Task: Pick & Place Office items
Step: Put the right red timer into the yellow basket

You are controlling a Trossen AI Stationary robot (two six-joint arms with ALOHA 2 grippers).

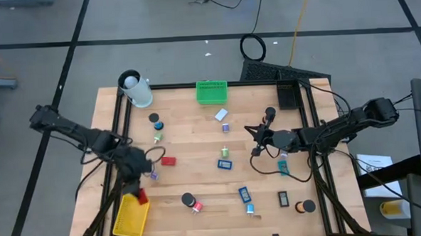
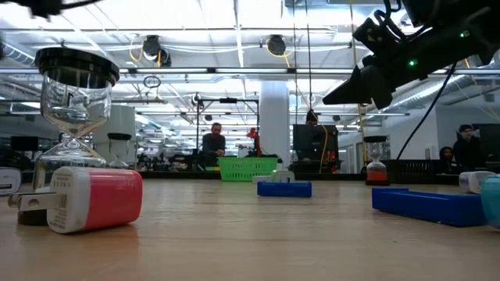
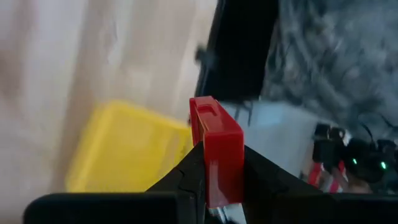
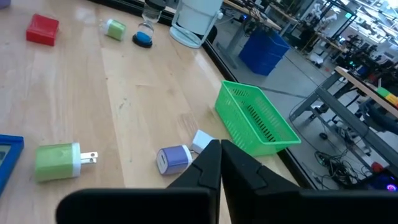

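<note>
From where I stand the job looks barely begun: the left end effector [image 3: 214, 186] is pinched on a small red block [image 3: 214, 146] and hangs over the yellow mesh basket [image 1: 129, 217] at the near left corner of the table [image 1: 198, 154], so my guess is that this piece is about to be dropped in, and I cannot make out whether anything lies in the basket already. Nearly everything else is still loose on the wood. Along the near edge sit a short black cylinder [image 1: 188, 199], a blue block [image 1: 244, 195] and a dark piece near the right corner [image 1: 283, 197]. Further in, a second red block [image 1: 169, 161] lies just beside the left arm, a blue block [image 1: 225, 162] sits mid-table, and a teal piece [image 1: 283, 167] lies close under the right arm. The right end effector [image 1: 254, 135] hovers above the middle of the table with its fingers pressed together on nothing. Beyond it a white and purple bit [image 4: 174, 158] rests near the green mesh basket [image 1: 211, 91] at the far edge, which looks empty, with a white cylinder [image 1: 138, 89] at the far left corner. The loose pieces are spread well apart, so I see nothing blocking a reach, though cables trail beside the right arm.
</note>
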